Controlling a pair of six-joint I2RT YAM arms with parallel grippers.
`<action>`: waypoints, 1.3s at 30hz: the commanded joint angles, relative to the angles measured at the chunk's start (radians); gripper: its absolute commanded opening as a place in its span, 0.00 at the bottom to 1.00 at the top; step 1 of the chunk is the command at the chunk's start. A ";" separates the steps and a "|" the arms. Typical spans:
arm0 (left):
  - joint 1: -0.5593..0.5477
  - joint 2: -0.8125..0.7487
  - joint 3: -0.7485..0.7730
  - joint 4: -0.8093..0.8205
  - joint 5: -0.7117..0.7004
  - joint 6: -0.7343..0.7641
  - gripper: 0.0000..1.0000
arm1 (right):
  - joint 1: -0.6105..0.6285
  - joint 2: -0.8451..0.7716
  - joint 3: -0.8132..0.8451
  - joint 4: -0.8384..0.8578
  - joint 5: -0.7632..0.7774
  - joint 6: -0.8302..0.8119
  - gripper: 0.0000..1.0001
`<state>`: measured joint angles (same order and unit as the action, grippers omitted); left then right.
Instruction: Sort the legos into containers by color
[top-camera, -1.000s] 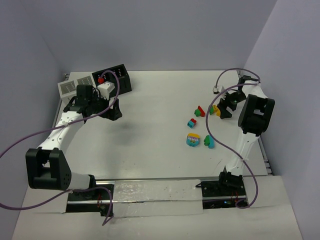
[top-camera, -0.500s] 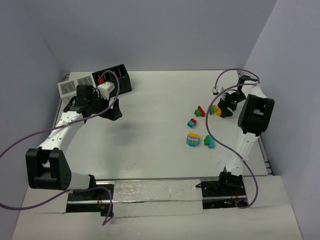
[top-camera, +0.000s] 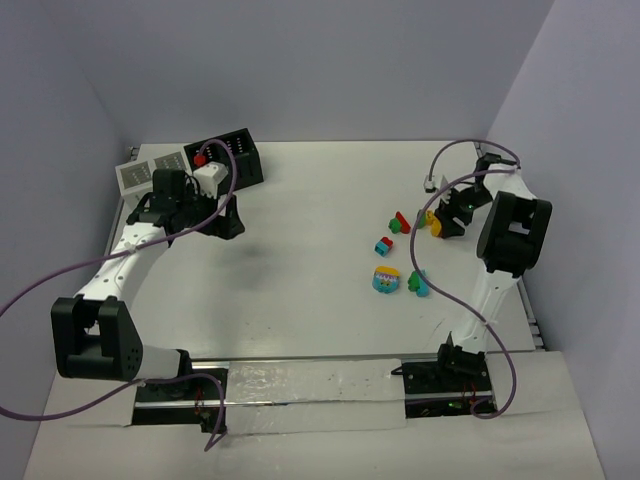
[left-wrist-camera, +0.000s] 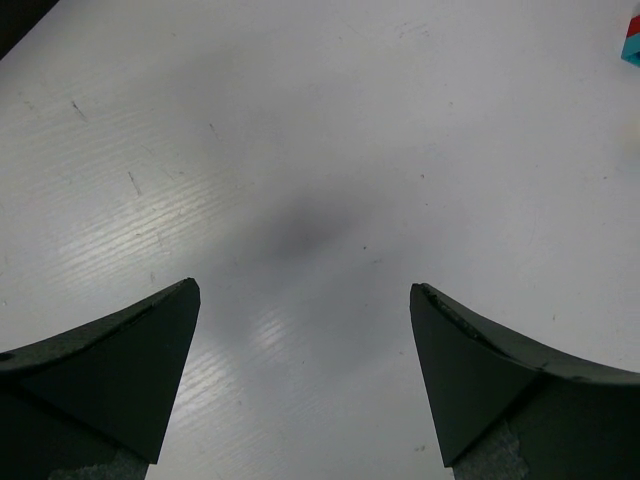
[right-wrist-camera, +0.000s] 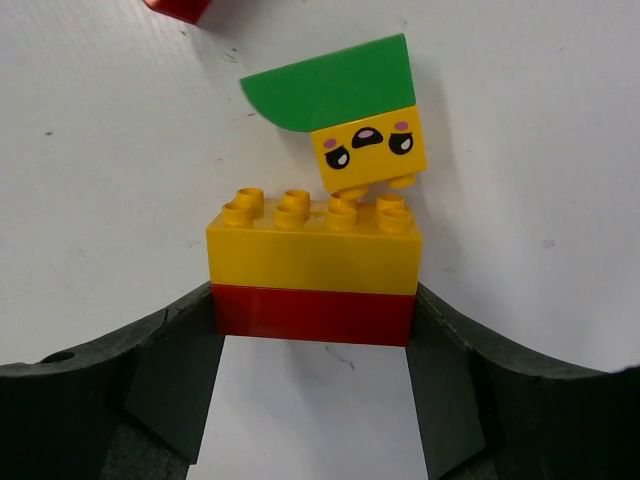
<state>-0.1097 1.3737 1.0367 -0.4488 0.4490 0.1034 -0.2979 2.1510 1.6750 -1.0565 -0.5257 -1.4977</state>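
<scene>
My right gripper (right-wrist-camera: 315, 300) is clamped on the stack (right-wrist-camera: 313, 262), a yellow brick sitting on a red one. The pads press on the two short ends, mostly at the red layer. I cannot tell whether the stack is off the table (top-camera: 300, 260) yet. My left gripper (left-wrist-camera: 305, 290) hangs spread wide over bare table, holding nothing, near the boxes at the far left.

My main worry is the face block (right-wrist-camera: 368, 150) with its green cap (right-wrist-camera: 330, 85). It leans right against the studs of the stack, so a lift or a drag could tip it or carry it along. The hold is also low and narrow, so I judge the stack could twist out on the long trip across to the boxes. And the stack is two colours joined, so dropped whole it would land wrong for one of them.

My count:
- Two boxes: one black (top-camera: 240, 150) and one white (top-camera: 150, 172).
- One red cable plug at the black box.
- Four loose pieces on the right-hand side of the table: a red-green piece (top-camera: 400, 222), a red-teal piece (top-camera: 384, 245), a round cyan-yellow piece (top-camera: 385, 281) and a green-teal piece (top-camera: 416, 285).
- At the right gripper, the stack and the face block.
- A red corner (right-wrist-camera: 180, 8) at the edge of the wrist view, possibly the red-green piece again
</scene>
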 joint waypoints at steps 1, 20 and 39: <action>-0.004 -0.036 0.061 0.046 0.021 -0.082 0.95 | 0.021 -0.174 -0.004 -0.013 -0.067 0.009 0.24; -0.021 -0.088 0.132 0.209 0.349 -0.531 0.87 | 0.609 -0.706 -0.258 0.318 -0.099 0.497 0.00; -0.165 -0.036 0.089 0.245 0.459 -0.583 0.83 | 1.081 -0.611 -0.212 0.441 0.179 0.794 0.00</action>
<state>-0.2564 1.3402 1.1260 -0.2137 0.8492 -0.4945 0.7666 1.5292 1.4288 -0.6775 -0.4448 -0.7644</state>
